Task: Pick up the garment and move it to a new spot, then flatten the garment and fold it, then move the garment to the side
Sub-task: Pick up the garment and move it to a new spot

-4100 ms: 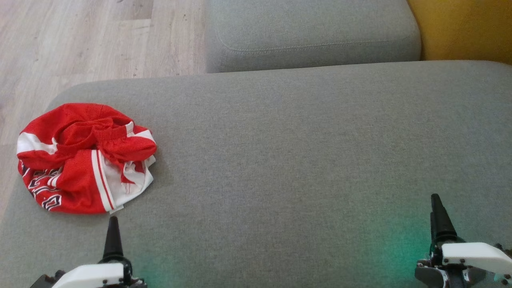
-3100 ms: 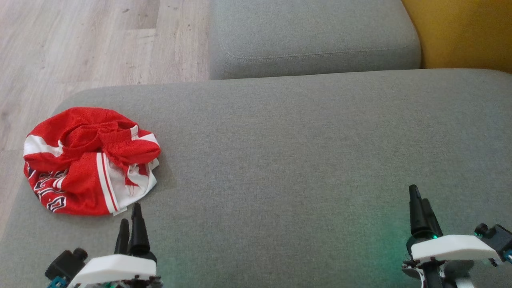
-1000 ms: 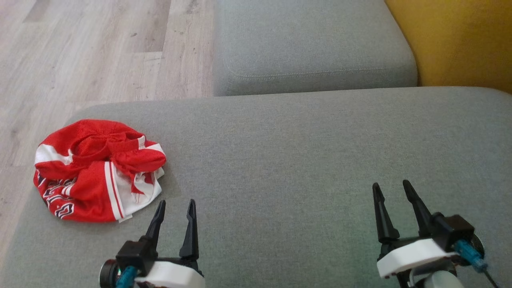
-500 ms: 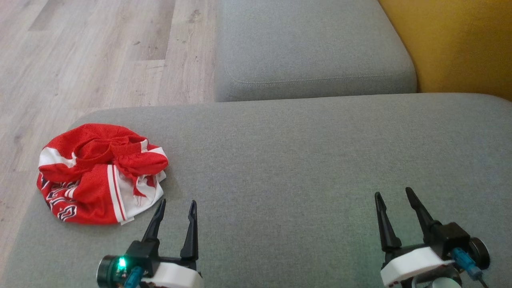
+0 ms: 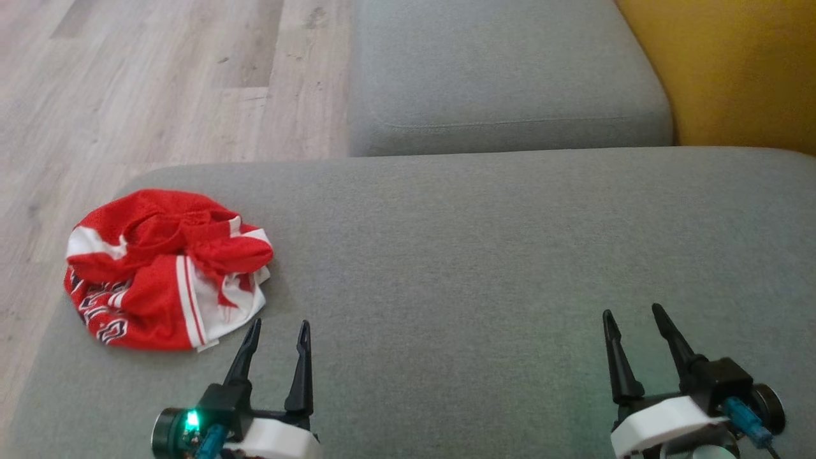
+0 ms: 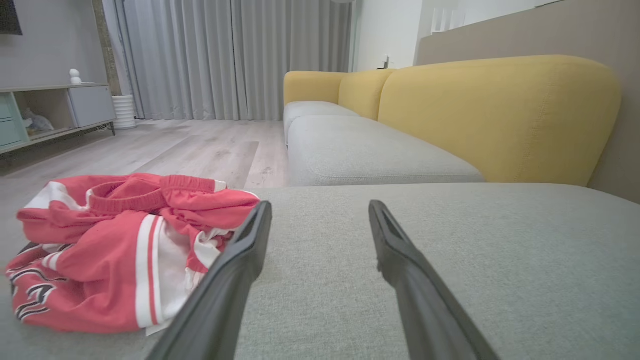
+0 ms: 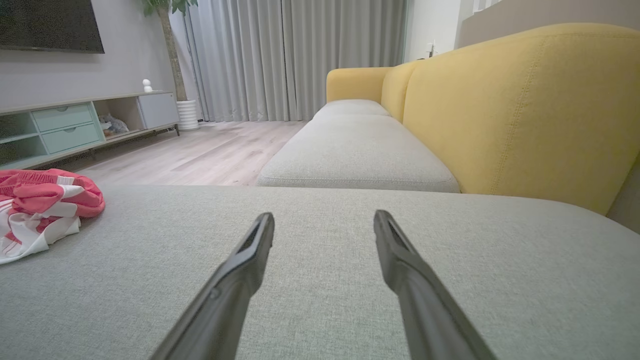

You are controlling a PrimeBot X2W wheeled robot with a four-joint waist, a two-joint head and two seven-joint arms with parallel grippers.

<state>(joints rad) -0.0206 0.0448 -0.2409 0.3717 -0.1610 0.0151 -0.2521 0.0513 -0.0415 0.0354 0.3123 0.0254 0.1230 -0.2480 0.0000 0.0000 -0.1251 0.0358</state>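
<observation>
Nearest us, our left gripper (image 5: 280, 322) and right gripper (image 5: 632, 310) hover low over the grey seat cushion (image 5: 478, 255) with jaws spread and empty, and just beyond the left one, by the cushion's left edge, the red-and-white shorts (image 5: 166, 268) lie bunched in a roundish heap, waistband uppermost, so we cannot tell their long axis.

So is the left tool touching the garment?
Cannot tell. Head view: a fingertip of the left tool sits right at the garment; the left wrist view overlaps them.
</observation>
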